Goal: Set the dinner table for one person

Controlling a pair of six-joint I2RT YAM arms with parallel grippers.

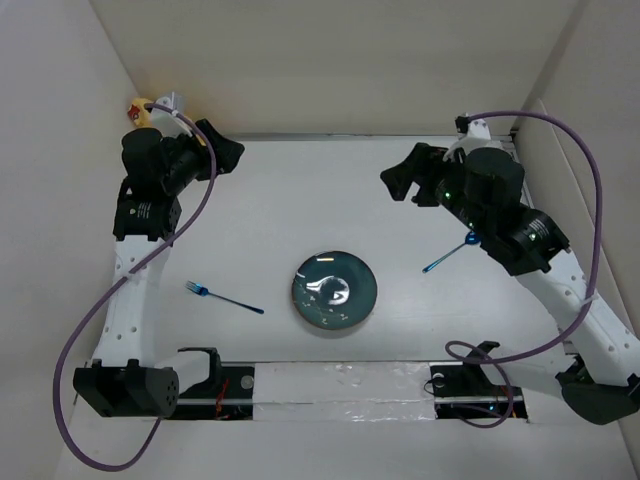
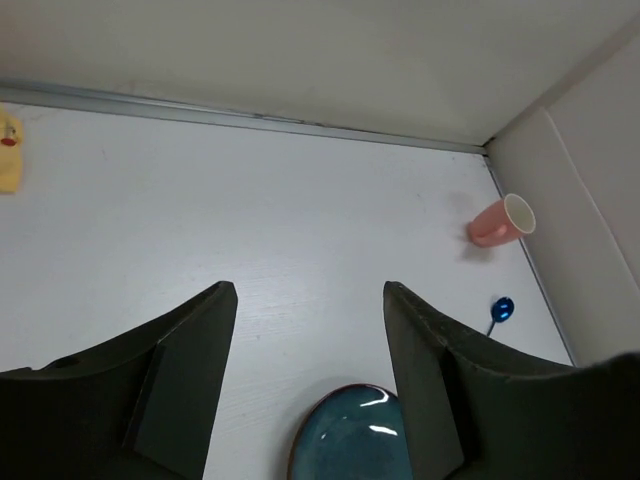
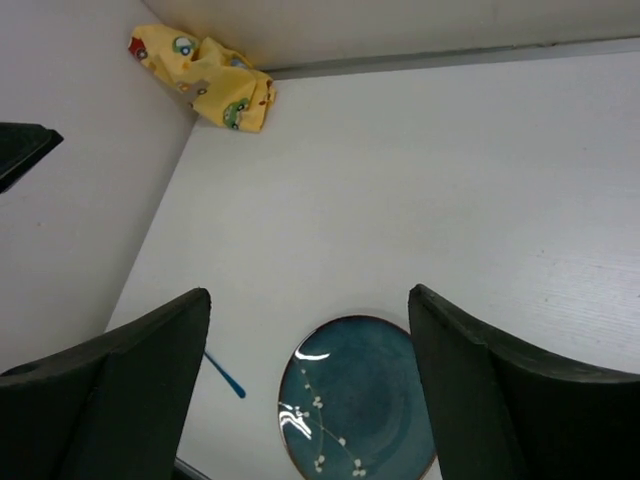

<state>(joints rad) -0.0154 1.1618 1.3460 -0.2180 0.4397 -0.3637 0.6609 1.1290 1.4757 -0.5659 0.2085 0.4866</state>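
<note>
Top external view: teal plate [image 1: 335,291] centred on dinner table [image 1: 300,200], fork [image 1: 222,298] left, spoon [image 1: 450,255] right. Left gripper [image 1: 230,155] and right gripper [image 1: 395,185] both spread, empty.

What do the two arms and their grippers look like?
The left arm and right arm have white links and black joint housings; a purple cable loops beside each. The left gripper and right gripper have broad matte black fingers.
</note>
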